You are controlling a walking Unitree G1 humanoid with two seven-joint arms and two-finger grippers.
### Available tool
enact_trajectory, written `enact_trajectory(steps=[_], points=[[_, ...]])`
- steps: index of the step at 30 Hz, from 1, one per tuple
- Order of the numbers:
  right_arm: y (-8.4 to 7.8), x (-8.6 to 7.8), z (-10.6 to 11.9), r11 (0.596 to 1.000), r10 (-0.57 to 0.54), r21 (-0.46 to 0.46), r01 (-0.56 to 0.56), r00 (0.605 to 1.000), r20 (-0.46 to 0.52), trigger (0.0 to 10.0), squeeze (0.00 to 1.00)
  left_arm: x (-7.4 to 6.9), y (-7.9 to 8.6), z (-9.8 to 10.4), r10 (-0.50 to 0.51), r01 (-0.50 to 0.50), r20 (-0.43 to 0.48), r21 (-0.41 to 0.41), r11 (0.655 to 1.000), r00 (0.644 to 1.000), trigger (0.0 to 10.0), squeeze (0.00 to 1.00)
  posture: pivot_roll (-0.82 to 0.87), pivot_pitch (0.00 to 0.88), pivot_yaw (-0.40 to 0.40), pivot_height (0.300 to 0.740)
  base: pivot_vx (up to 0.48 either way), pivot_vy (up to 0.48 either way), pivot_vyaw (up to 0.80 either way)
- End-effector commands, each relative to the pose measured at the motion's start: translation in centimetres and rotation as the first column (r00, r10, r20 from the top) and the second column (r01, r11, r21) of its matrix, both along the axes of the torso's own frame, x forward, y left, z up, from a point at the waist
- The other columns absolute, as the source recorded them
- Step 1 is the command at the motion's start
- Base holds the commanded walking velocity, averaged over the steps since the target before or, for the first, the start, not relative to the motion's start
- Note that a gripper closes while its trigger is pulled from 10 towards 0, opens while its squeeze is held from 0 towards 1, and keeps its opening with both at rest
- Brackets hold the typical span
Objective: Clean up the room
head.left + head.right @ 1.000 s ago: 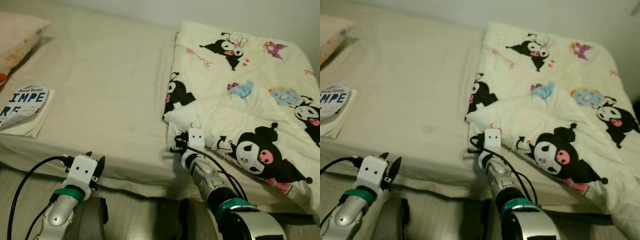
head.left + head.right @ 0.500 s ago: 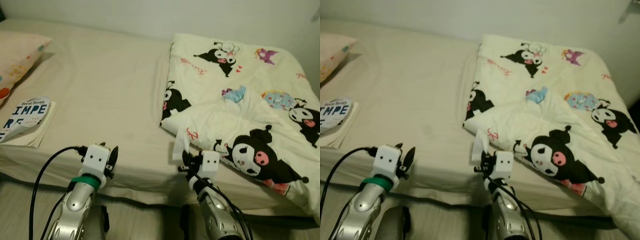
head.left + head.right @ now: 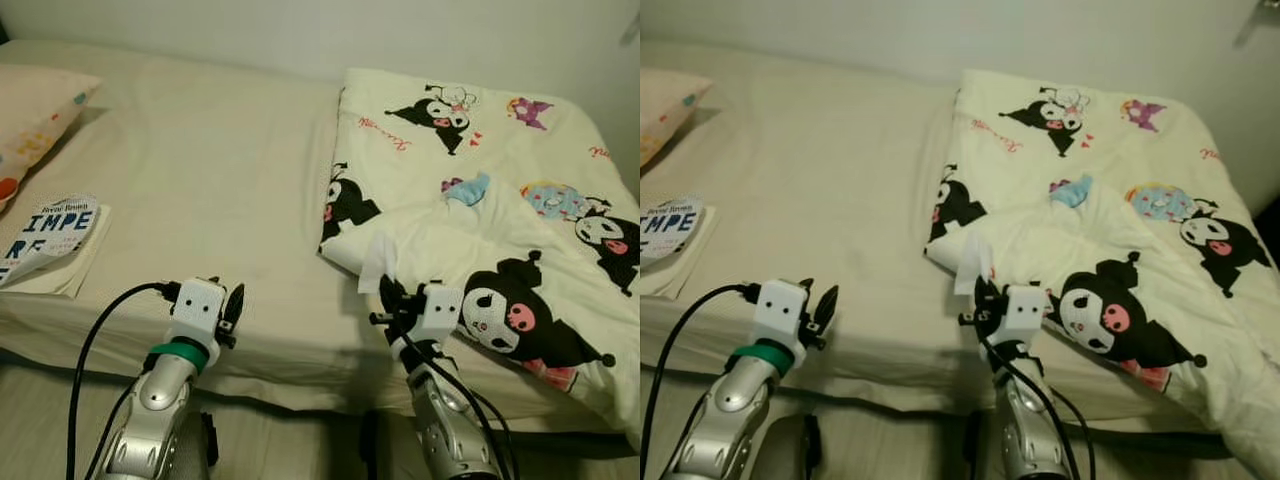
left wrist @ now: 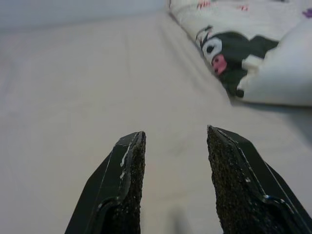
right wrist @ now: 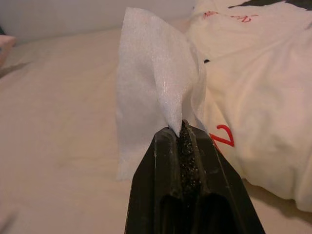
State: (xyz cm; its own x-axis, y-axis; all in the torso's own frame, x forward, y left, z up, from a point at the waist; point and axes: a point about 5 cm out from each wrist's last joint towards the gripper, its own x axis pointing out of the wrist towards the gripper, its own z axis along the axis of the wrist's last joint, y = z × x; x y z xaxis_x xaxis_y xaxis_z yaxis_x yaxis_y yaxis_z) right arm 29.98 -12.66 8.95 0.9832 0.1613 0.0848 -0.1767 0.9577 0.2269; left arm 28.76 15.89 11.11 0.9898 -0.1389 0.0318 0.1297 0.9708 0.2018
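Right hand (image 3: 388,292) was pinching a white tissue (image 3: 377,262), fingers pressed together on its lower edge; in the right wrist view the sheet (image 5: 155,102) stood up out of the closed fingertips (image 5: 184,141). The hand sat just above the bed's front edge, at the near left corner of the cartoon-print duvet (image 3: 500,200), and the tissue looked lifted clear of the sheet and duvet, though contact at its back can't be ruled out.

Left hand (image 3: 232,305) was spread and held nothing. Its two fingers (image 4: 127,175) stood apart in the left wrist view, hovering over the bare beige sheet near the bed's front edge, well apart from the duvet.

The duvet covered the right half of the bed (image 3: 200,180), bunched at its near left corner. A paperback book (image 3: 45,232) lay near the bed's front left edge and a patterned pillow (image 3: 30,110) at the far left corner.

Step, as a judgement: trash pickup, with the tissue grasped and raised off the bed. The next move would likely call for keeping the pinch tight, since the sheet is thin and light, backing the arm away from the duvet without snagging it, and carrying the tissue to a bin. The book is not yet handled.
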Motion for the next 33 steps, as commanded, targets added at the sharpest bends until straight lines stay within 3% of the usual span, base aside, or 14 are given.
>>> enact_trajectory(steps=[1, 11, 15, 22, 33], points=[[0.11, -0.42, -0.4, 1.0, -0.011, 0.006, 0.011, 1.0, -0.028, 10.0, 0.0, -0.26, -0.16, 0.14, -0.009, 0.009, 0.015, 0.018, 1.0, 1.0, 10.0, 0.0, 0.09, 0.0, -0.036, 0.595, 0.0, 0.0, 0.0], [0.05, -0.57, -0.31, 1.0, -0.012, -0.01, 0.011, 0.999, -0.039, 10.0, 0.0, -0.52, -0.1, -0.25, 0.003, -0.002, -0.006, 0.011, 1.0, 1.0, 10.0, 0.0, 0.08, 0.0, -0.035, 0.63, 0.0, 0.0, 0.0], [-0.05, -0.59, -0.27, 0.997, -0.026, -0.07, 0.024, 0.999, -0.033, 10.0, 0.0, -0.7, -0.25, -0.41, -0.01, 0.01, -0.01, 0.024, 1.0, 1.0, 10.0, 0.0, 0.08, 0.0, -0.035, 0.645, 0.0, 0.0, 0.0], [-0.36, -0.66, 0.12, 0.999, -0.043, -0.026, 0.043, 0.999, -0.01, 10.0, 0.0, -0.79, -0.23, -0.53, -0.01, 0.01, -0.015, 0.024, 1.0, 1.0, 10.0, 0.0, 0.08, 0.0, -0.036, 0.67, 0.0, 0.0, 0.0], [-0.52, -1.0, -0.04, 0.996, -0.072, -0.05, 0.071, 0.997, -0.021, 10.0, 0.0, -0.93, -0.18, -0.69, -0.012, 0.013, -0.023, 0.024, 1.0, 1.0, 10.0, 0.0, 0.07, 0.0, -0.028, 0.71, 0.0, 0.0, 0.0]])
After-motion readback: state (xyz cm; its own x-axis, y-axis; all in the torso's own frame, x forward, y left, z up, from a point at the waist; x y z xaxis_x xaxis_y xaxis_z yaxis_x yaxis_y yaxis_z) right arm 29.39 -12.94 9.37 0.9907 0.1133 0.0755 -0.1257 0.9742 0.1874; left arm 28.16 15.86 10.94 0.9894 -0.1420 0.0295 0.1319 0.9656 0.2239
